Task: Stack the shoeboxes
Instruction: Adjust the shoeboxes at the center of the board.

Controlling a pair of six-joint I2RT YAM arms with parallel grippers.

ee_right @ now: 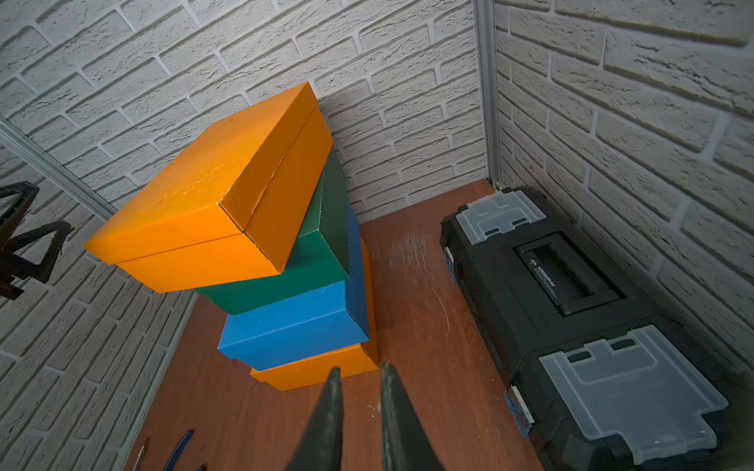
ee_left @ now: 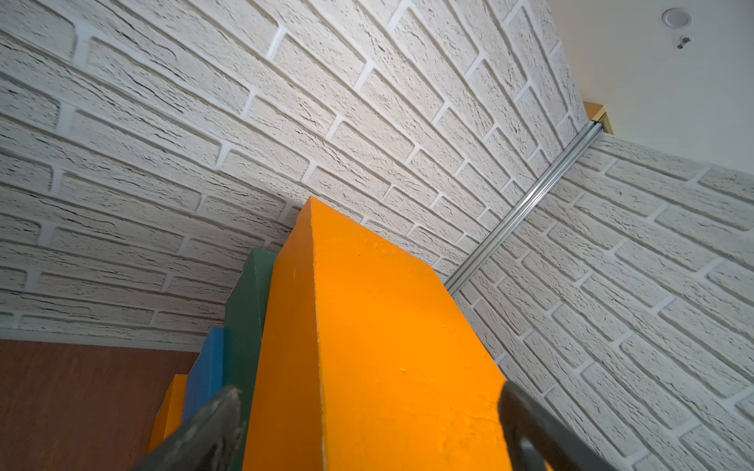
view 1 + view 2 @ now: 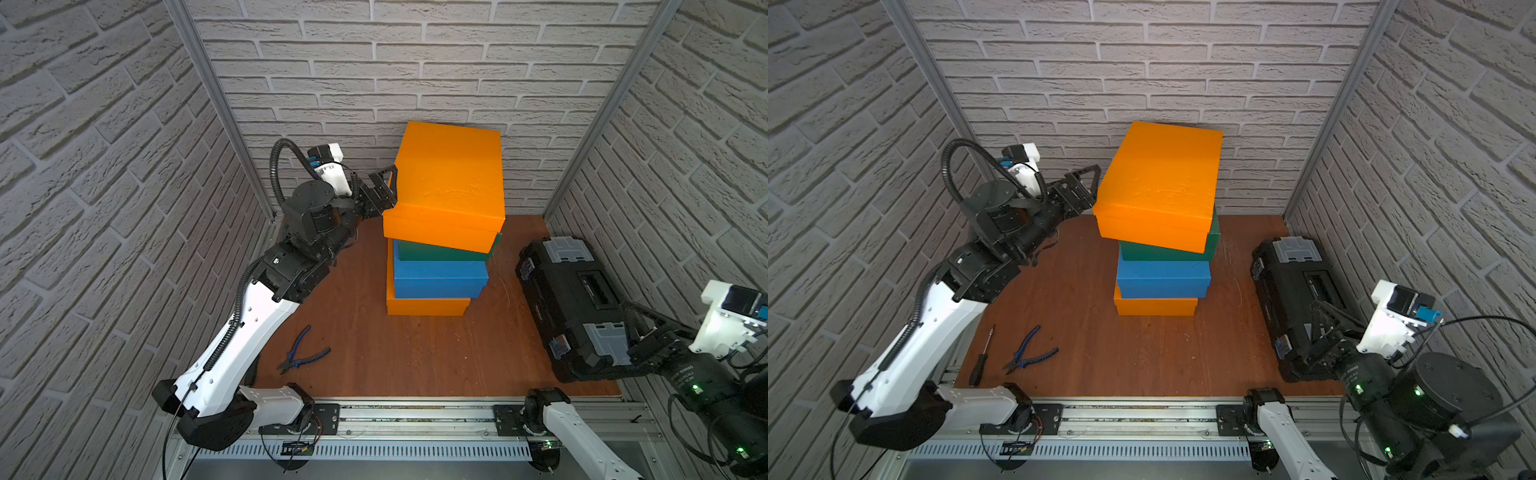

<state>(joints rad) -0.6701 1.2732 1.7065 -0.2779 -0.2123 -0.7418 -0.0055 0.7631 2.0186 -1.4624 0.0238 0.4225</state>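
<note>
Right pincer (image 1: 357, 369) narrowly ajar, empty; left pincer (image 3: 386, 187) wide beside four stacked shoeboxes (image 3: 440, 278), one toolbox (image 3: 573, 303).

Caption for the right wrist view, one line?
Four stacked shoeboxes, the top orange box skewed, beside a black toolbox.

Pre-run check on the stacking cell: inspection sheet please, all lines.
Surface: brown table, fine scratches.
Job's things: one stack, from the table up: bottom orange box, blue box, green box, top orange box, twisted and overhanging.
Clutter: black toolbox, pliers, screwdriver.
Grippers: left gripper open, beside the top orange box; right gripper narrowly open, empty.
Cables: black conduit on left arm; loose wires at right wrist.
Surroundings: white brick walls, aluminium posts.
</note>
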